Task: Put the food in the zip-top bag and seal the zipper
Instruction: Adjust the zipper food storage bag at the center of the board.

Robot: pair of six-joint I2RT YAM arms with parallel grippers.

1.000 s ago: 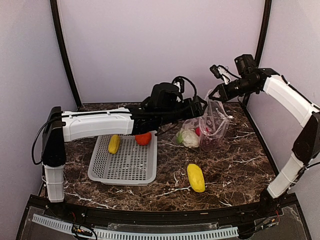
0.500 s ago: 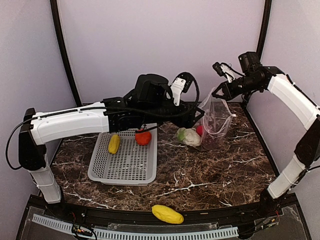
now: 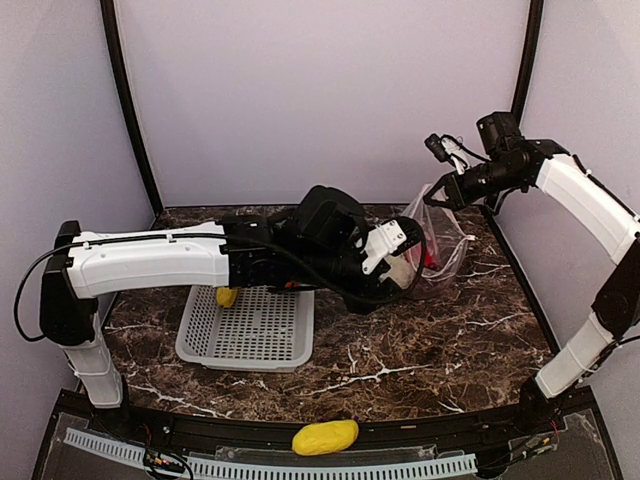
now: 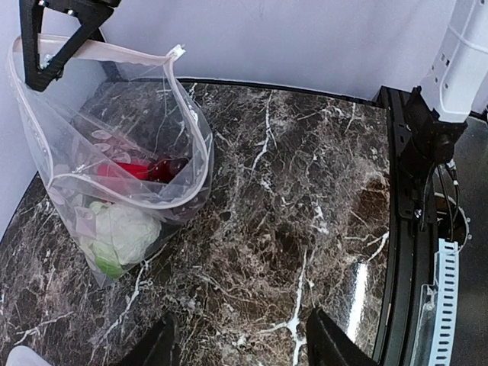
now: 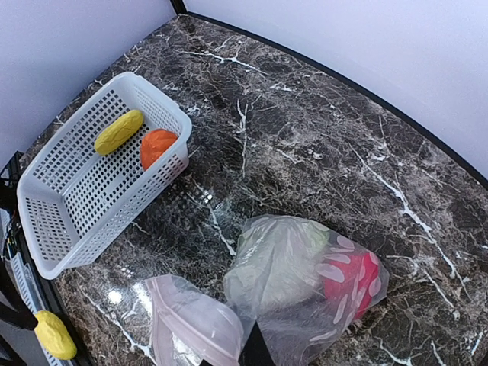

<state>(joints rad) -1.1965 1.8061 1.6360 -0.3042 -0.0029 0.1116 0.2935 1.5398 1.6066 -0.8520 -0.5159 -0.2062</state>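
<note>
three cameras around one marble table

the top external camera sits high above and behind the arm bases and looks down and forward over the whole table (image 3: 450, 340) to the back wall. the left wrist camera rides low and close, facing the zip-top bag (image 4: 122, 175), with the right arm (image 4: 465, 53) at its right edge. the right wrist camera looks steeply down from just above the bag and takes in the basket (image 5: 99, 229). all three views share the bag. the top and right wrist views also share the basket and the yellow fruit (image 5: 55, 334) at the near edge.

Bright, even light throughout, with small glare patches on the glossy tabletop (image 4: 357, 301).
</note>
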